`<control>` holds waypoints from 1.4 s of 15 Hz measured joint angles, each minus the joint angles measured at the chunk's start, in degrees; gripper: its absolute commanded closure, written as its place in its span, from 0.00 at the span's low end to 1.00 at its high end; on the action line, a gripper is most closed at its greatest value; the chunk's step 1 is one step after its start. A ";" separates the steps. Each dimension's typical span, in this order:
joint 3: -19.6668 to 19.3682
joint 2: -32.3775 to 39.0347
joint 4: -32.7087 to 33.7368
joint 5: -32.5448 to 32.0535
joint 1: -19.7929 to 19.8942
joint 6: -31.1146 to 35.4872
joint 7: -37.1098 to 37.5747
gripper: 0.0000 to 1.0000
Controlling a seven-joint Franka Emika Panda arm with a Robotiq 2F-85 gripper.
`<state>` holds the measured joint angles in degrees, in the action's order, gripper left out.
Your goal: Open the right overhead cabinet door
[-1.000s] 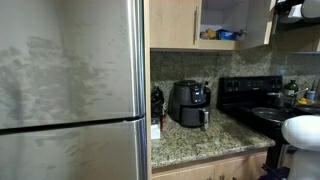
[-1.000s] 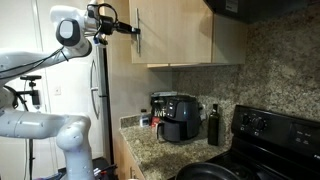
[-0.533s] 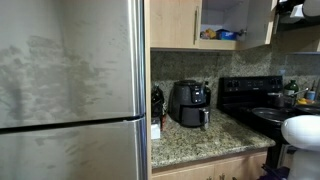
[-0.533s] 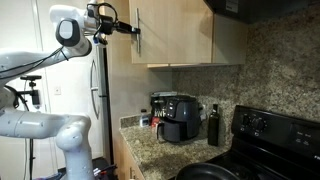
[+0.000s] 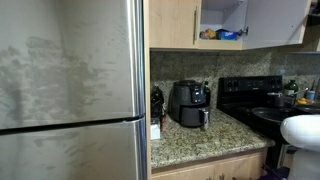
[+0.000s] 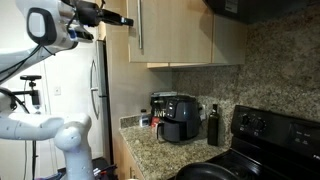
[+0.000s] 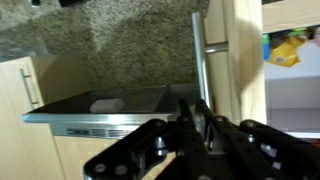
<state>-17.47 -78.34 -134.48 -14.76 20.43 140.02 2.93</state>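
The right overhead cabinet door (image 5: 278,22) stands swung wide open, its paler inner face towards the camera in an exterior view. Its tan outer face (image 6: 175,30) shows in an exterior view, with the slim silver bar handle (image 6: 139,35) along its left edge. My gripper (image 6: 126,20) is at that handle, high up. In the wrist view the handle (image 7: 199,55) runs down between my two black fingers (image 7: 196,125), which are shut on it, beside the door's wood (image 7: 245,50).
The open cabinet holds yellow and blue items (image 5: 218,34). The matching left door (image 5: 172,22) is closed. A steel fridge (image 5: 70,90) stands at the left. A black air fryer (image 5: 188,103), a dark bottle (image 6: 213,125) and a black stove (image 5: 255,100) sit below.
The door has swung wider, showing more of its inner face. My arm and gripper have moved with the handle.
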 measured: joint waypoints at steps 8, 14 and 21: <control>-6.45 -0.56 3.34 0.14 3.16 -8.58 -2.53 0.48; -8.05 -2.10 8.40 2.18 2.83 -19.05 -1.62 0.06; -3.42 -7.61 16.58 13.31 -5.62 -39.50 -4.45 0.00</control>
<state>-20.89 -85.95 -117.90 -1.45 14.81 100.51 -1.51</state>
